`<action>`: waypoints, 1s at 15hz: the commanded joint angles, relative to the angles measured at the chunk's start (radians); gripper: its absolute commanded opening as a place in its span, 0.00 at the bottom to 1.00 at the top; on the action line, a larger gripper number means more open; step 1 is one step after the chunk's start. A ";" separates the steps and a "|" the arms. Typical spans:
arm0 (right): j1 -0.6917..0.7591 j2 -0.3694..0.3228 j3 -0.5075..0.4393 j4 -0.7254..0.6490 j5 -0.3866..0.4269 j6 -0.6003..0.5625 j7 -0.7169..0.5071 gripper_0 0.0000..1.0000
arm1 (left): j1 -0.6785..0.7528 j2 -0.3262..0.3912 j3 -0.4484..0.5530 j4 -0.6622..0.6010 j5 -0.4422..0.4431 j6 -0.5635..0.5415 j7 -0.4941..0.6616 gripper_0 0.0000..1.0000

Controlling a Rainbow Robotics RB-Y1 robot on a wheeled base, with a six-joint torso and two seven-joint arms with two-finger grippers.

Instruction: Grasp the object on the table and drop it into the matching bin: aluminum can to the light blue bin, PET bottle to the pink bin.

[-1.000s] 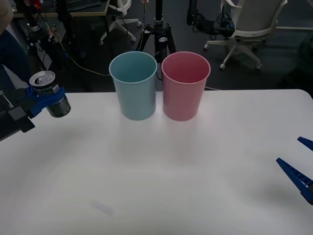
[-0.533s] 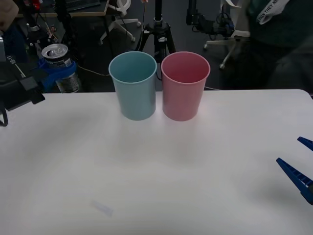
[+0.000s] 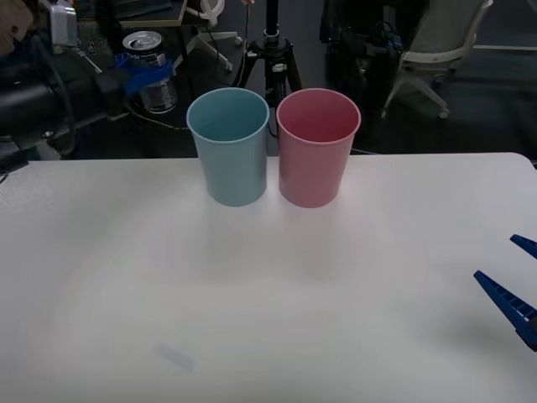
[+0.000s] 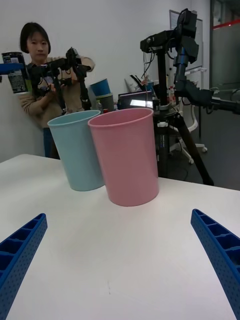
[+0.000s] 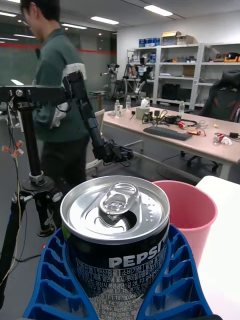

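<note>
Starting nearest me, I see the right gripper parked low at about four o'clock over the table, its blue fingers spread wide with nothing between them. Farther out, near twelve o'clock, the blue bin and pink bin stand upright side by side, rims nearly touching, blue on my left. Beyond them, at about ten o'clock, I have the left gripper clamped around the can, which is held upright, tab up, well above the table and out past its far edge, left of the blue bin. I judge this the carry step: the can is gripped and lifted but not yet over its bin. Next I need to swing it right until it hangs squarely above the blue rim, then let the fingers part, taking care not to drift on to the pink one.
</note>
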 commanded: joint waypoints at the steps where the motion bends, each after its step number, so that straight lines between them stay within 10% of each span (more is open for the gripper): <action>1: 0.000 0.000 0.000 0.000 0.000 0.000 0.000 1.00 | -0.096 -0.070 -0.026 0.109 -0.048 0.000 0.002 0.09; 15: 0.000 0.000 0.000 0.000 0.000 0.000 0.000 1.00 | -0.250 -0.338 -0.025 0.329 -0.298 0.072 0.002 0.08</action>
